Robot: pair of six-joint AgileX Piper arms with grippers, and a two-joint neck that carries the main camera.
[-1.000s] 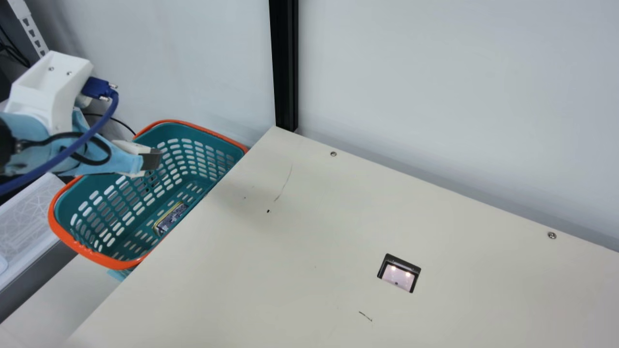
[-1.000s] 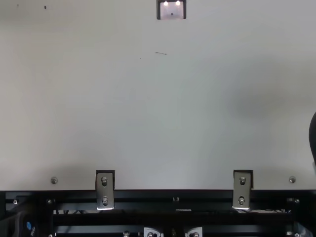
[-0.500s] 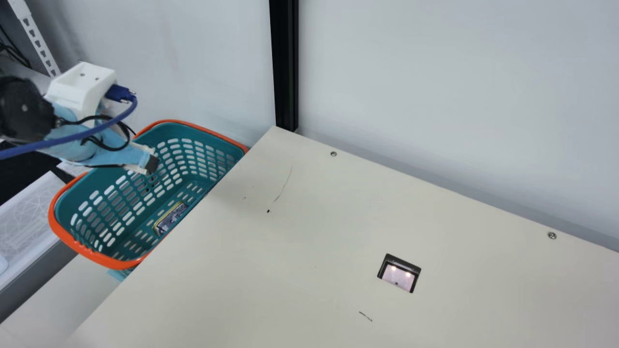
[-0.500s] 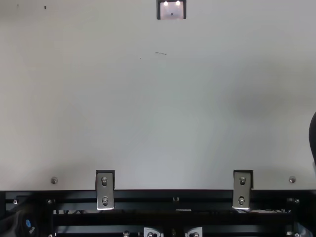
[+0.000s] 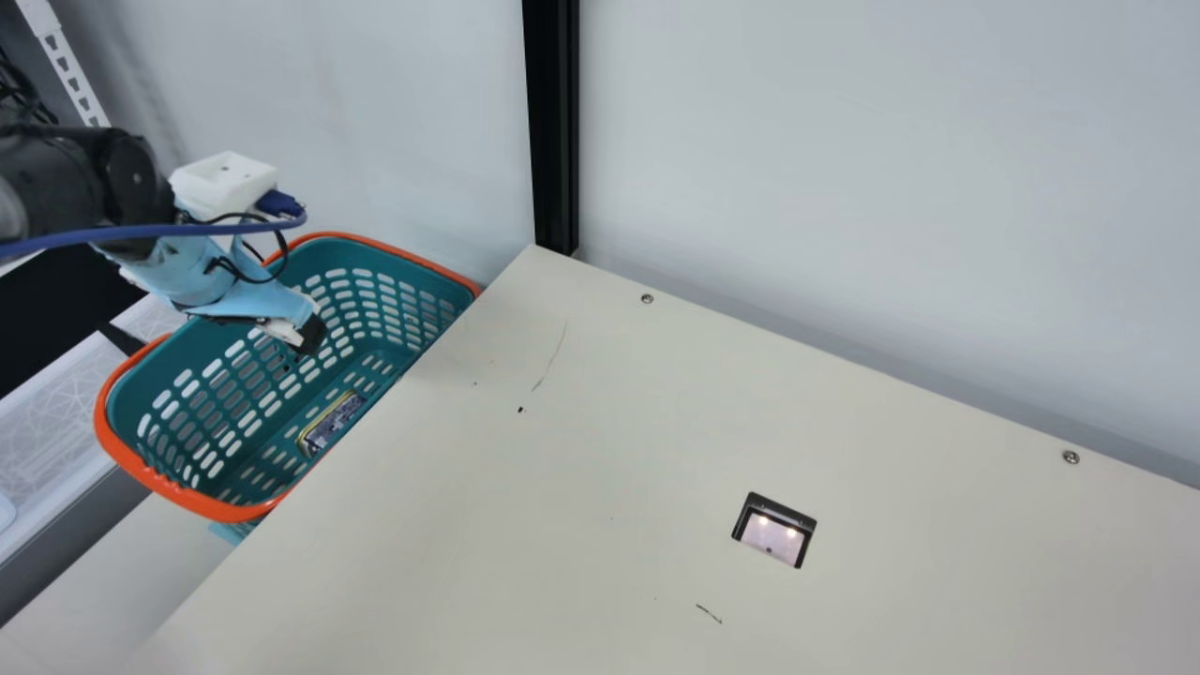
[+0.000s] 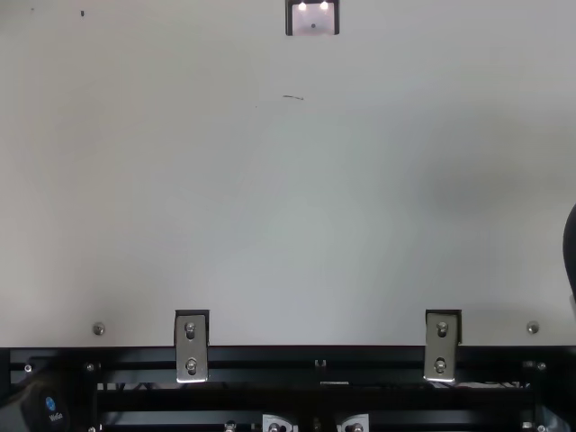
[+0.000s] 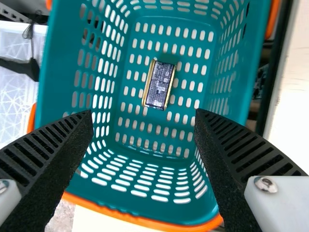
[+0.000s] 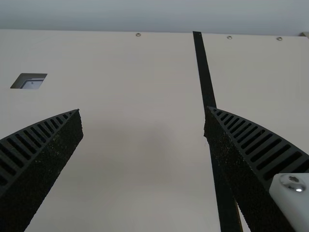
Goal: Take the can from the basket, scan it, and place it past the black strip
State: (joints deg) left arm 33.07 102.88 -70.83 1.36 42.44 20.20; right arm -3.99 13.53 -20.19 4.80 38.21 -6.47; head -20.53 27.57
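Note:
My left gripper (image 5: 309, 336) hangs over the upper part of the teal basket (image 5: 220, 511), which has an orange rim. On the basket's floor lies the can (image 5: 330, 424), dark with gold edges, on its side. From the left wrist, my left gripper (image 7: 144, 118) is open, with the can (image 7: 159, 85) below and beyond its fingers, untouched. My right gripper (image 8: 144, 111) is open above the table with nothing between its fingers. The black strip (image 8: 203, 72) runs along the table, partly hidden by one finger. The scanner window (image 5: 774, 531) is set into the tabletop.
The cream table (image 5: 562, 487) begins right beside the basket. A black post (image 5: 553, 122) stands at its far corner against the pale wall. Light trays lie on the basket's other side. Metal brackets (image 6: 191, 346) sit on the table's edge in the top view.
My left arm has reached further in from the left, and its gripper has tilted downward over the basket. The can and basket have stayed in place.

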